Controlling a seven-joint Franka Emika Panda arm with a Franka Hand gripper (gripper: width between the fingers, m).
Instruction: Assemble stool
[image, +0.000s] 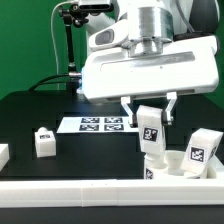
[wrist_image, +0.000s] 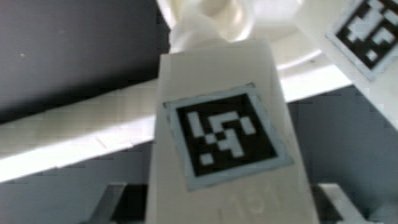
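My gripper (image: 149, 112) is shut on a white stool leg (image: 150, 130) with a black-and-white tag, holding it slightly tilted just over the round seat (image: 180, 168) at the exterior view's lower right. The leg's lower end reaches the seat's top; whether it sits in a hole is hidden. A second leg (image: 203, 148) stands tilted at the seat's right side. In the wrist view the held leg (wrist_image: 222, 130) fills the middle between the two fingers (wrist_image: 125, 200), its threaded tip (wrist_image: 210, 30) pointing away, and the second leg (wrist_image: 365, 35) shows beside it.
A loose leg (image: 43, 142) lies on the black table at the exterior view's left, another white piece (image: 3, 153) at the far left edge. The marker board (image: 100, 124) lies behind the gripper. A long white rail (image: 90, 205) runs along the front.
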